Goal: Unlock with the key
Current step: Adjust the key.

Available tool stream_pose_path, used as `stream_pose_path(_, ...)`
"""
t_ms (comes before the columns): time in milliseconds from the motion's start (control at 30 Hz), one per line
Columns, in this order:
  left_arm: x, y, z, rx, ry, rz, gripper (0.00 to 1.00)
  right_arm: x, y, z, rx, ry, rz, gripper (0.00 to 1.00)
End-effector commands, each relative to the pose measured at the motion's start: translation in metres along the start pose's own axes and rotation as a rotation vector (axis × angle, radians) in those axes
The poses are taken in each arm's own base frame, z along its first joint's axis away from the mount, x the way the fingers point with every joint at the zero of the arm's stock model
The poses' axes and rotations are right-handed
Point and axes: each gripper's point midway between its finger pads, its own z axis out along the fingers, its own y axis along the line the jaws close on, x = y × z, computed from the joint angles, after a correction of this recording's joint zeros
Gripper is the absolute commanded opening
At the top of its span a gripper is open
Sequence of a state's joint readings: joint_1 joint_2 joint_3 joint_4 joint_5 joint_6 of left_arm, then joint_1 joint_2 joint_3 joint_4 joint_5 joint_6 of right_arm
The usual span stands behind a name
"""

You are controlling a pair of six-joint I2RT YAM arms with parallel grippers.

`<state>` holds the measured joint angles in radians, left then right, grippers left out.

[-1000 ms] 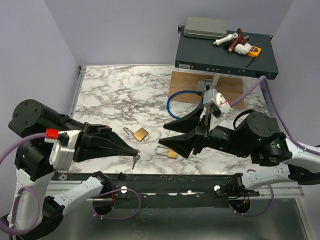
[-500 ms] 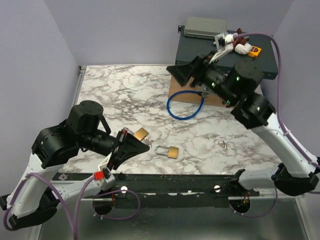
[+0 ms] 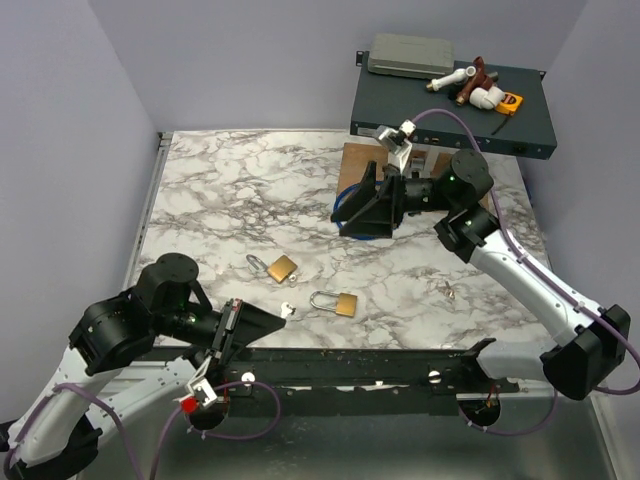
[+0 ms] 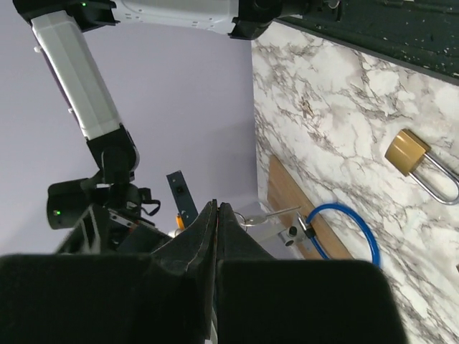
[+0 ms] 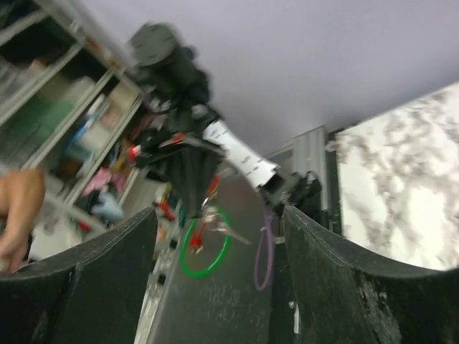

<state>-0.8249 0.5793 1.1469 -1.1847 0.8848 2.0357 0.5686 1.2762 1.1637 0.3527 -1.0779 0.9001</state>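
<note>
Top external view: key pinched in the left end effector

The left end effector (image 3: 281,315) is closed tight, with the small silvery key (image 3: 290,310) jutting from its tips; one brass padlock (image 3: 338,302) lies on the desk (image 3: 220,190) just beyond those tips, another padlock (image 3: 283,268) off to one side of them; the right end effector (image 3: 352,208) gapes wide, holding nothing, over a blue cable loop (image 4: 358,223).
</note>
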Motion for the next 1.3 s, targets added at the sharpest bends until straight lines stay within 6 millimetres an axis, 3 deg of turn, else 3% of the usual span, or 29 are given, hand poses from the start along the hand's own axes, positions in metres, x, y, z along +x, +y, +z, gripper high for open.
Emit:
stream_pose_path(0,-0.008,0.011,0.012,-0.068,-0.050,0.432,0.00,0.034,0.056,0.013,-0.209,0.178,-0.147,0.73)
stream_pose_path(100,-0.008,0.008,0.018,-0.072,-0.069,0.492,0.00,0.059,0.051,0.031,-0.212,0.273,-0.118,0.71)
stream_pose_path(200,-0.006,0.009,0.024,-0.112,-0.063,0.574,0.00,0.077,0.046,0.034,-0.202,0.317,-0.078,0.71)
stream_pose_path(467,-0.009,0.010,0.033,-0.134,-0.103,0.687,0.00,0.109,0.039,0.046,-0.198,0.407,-0.010,0.67)
stream_pose_path(900,-0.014,0.015,0.039,-0.149,-0.124,0.756,0.00,0.131,0.024,0.048,-0.139,0.486,0.078,0.58)
stream_pose_path(1267,-0.013,0.018,0.041,-0.155,-0.123,0.766,0.00,0.138,0.037,0.054,-0.203,0.504,0.099,0.47)
